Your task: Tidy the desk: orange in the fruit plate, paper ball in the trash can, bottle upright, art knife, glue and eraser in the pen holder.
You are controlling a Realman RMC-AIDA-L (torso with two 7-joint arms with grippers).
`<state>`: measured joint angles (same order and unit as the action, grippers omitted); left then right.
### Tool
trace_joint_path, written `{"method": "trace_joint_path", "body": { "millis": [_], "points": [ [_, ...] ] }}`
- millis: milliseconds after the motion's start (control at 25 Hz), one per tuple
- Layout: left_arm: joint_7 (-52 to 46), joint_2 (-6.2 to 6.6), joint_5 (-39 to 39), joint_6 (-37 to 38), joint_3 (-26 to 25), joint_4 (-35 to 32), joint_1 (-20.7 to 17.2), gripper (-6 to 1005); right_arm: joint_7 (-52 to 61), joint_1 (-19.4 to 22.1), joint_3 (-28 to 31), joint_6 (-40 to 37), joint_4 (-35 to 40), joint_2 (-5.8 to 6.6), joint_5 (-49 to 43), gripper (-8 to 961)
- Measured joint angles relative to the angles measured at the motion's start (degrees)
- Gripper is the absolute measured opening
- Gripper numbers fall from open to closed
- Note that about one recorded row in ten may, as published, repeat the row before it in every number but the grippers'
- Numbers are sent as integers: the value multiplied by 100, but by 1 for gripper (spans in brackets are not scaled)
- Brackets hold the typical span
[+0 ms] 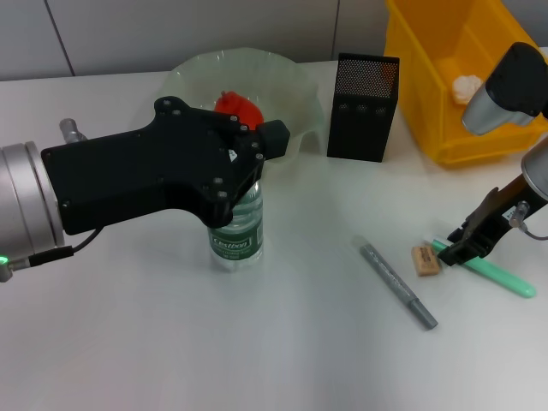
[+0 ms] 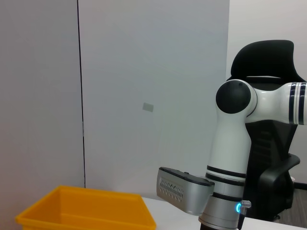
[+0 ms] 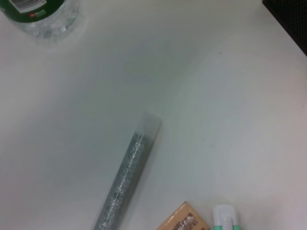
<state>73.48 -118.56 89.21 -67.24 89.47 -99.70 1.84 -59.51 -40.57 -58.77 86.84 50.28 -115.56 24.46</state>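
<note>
Desk at mid-tidy

Trash can (image 1: 445,103), yellow, stands at the far right with the paper ball (image 1: 467,85) inside. Fruit plate (image 1: 295,86) holds the orange (image 1: 237,106); the pen holder (image 1: 363,107) stands between plate and can. Left gripper (image 1: 248,163) sits over the upright bottle (image 1: 237,231), its jaws shut. Right gripper (image 1: 462,247) is down at the mint-green art knife (image 1: 497,272), jaws about its near end; whether clamped, I cannot tell. Grey glue stick (image 1: 396,283) lies apart, and the eraser (image 1: 425,259) lies just beside the knife.
</note>
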Motion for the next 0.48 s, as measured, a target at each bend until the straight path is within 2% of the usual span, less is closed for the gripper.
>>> {"method": "trace_joint_path", "body": {
  "millis": [480],
  "points": [
    [1, 0, 1, 0, 0, 4, -7, -2, -1, -14, -3, -66, -42, -8, -90, 274]
  ]
}}
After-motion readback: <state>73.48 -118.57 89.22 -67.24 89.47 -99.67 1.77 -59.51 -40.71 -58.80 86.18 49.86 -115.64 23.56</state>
